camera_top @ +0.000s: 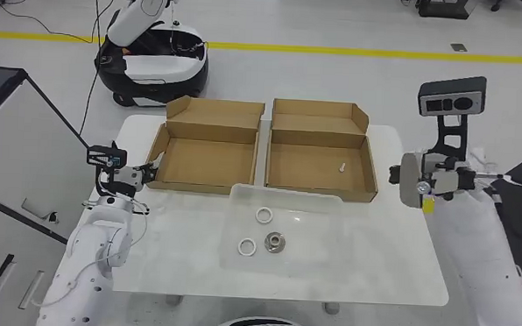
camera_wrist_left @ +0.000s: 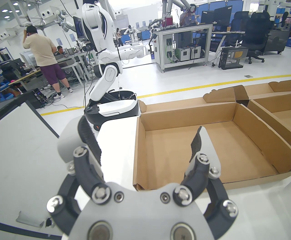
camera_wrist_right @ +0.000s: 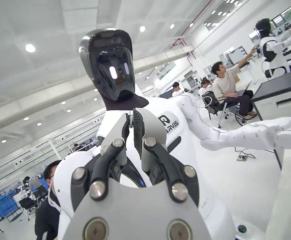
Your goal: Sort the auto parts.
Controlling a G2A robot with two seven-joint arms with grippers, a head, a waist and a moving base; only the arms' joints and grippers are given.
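**A:** How did the left pincer (camera_wrist_left: 141, 136) stand?

**B:** It was wide open and held nothing. It hung at the left edge of the surface (camera_top: 370, 273), just beside the near corner of the left cardboard box (camera_top: 200, 160).

**A:** And the right pincer (camera_wrist_right: 132, 118)?

**B:** Its fingers were almost closed. Between the tips sat a small silver part (camera_wrist_right: 130, 122) with fine turns, like a spring or a thread; I could not tell which. This arm was out past the right edge of the surface, well apart from the boxes.

**A:** Where did the other parts lie?

**B:** Most were in a clear tray (camera_top: 325, 205) in the middle of the surface, just before the two boxes. One white ring (camera_top: 264, 216) lay toward the boxes. A second white ring (camera_top: 247, 247) lay nearer the robot. Just beside that one was a grey metal disc (camera_top: 276, 243) with a raised hub. A small white pin (camera_top: 341, 166) lay in the right cardboard box (camera_top: 304, 169), near its right wall.
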